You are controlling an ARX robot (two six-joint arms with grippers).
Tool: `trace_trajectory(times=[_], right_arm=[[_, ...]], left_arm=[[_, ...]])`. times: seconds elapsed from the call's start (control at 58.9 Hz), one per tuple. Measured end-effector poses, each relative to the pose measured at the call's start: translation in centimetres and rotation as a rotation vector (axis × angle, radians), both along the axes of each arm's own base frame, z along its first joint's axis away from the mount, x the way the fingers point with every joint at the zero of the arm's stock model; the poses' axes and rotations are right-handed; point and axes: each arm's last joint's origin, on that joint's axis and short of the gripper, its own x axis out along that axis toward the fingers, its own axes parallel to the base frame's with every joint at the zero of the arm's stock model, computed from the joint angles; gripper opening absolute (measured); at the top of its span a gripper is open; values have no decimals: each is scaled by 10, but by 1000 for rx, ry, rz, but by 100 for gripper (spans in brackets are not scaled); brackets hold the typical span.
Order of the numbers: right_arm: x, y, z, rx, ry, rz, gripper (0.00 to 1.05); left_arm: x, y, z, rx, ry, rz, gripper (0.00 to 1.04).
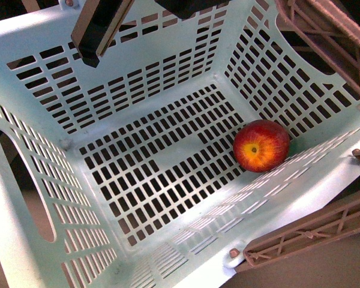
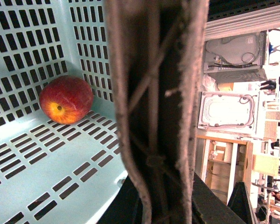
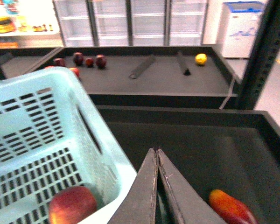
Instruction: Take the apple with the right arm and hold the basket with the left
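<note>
Judging task nearly done: apple (image 1: 261,146) lies on basket (image 1: 24,42) floor, against a wall. Right gripper (image 3: 155,151) is outside the basket, jaws pinched together, empty. Left gripper (image 1: 336,141) straddles the basket handle; clamped or not, cannot tell.

No writing, number or brand can be read in any of the views. In the right wrist view, the white chest freezer (image 3: 243,29) carries a blue marking on its front, too blurred to make out. The coloured packets on the shop shelf (image 3: 11,25) in that view are also too blurred to read.
</note>
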Motion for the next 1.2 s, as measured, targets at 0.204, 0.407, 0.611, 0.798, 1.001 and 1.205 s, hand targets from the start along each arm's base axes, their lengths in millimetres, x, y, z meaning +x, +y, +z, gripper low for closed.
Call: trace_trajectory(times=[0.204, 0.407, 0.611, 0.798, 1.001, 1.205], right_arm=[[-9, 0, -9, 0, 0, 3, 2], [-16, 0, -15, 0, 0, 3, 2], [-21, 0, -16, 0, -27, 3, 2], [-25, 0, -17, 0, -27, 3, 2], [-28, 0, -17, 0, -26, 3, 2], [-39, 0, -20, -1, -20, 3, 2]], left_arm=[[0, 0, 0, -1, 1, -1, 8], [0, 0, 0, -1, 0, 0, 8], [0, 0, 0, -1, 1, 0, 8], [0, 0, 0, 0, 0, 0, 8], [0, 0, 0, -1, 1, -1, 8], [0, 0, 0, 0, 0, 1, 8]])
